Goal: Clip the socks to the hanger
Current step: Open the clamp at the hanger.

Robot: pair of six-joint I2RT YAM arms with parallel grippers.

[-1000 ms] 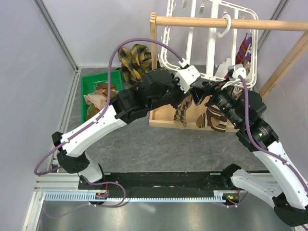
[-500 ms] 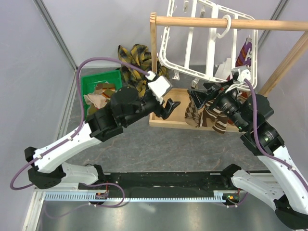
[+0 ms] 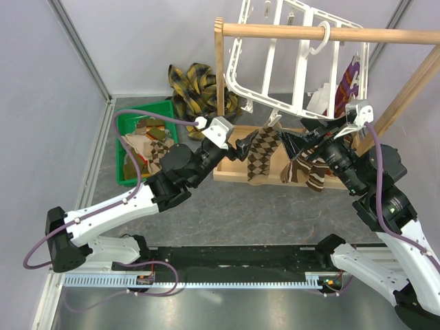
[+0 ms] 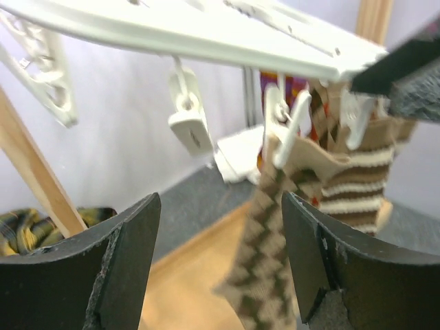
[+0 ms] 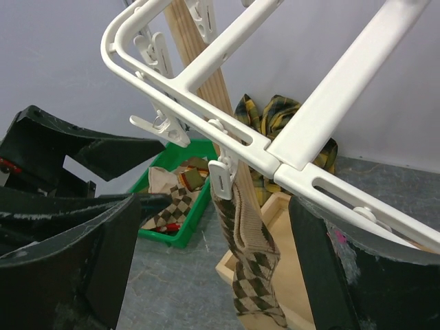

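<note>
Under the hanger [image 5: 337,95], a sock [image 3: 260,155] hangs clipped between the left gripper [image 3: 242,146] and the right gripper [image 3: 300,135]; both stand open, empty.

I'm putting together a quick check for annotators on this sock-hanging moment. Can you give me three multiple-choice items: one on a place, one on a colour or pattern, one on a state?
1. Where is the green bin?
A) on the table, left of the wooden rack
B) hanging from the rod
C) between the arm bases

2. What pattern has the sock clipped to the white hanger nearest the left gripper?
A) plain white
B) brown-beige argyle
C) blue dots

3. How is the left gripper?
A) shut on the sock
B) shut on a clip
C) open, holding nothing

Answers: 1 A, it sits on the grey surface beside the rack. 2 B, the diamonds show in the left wrist view. 3 C, its jaws stand apart and the sock hangs free.
</note>
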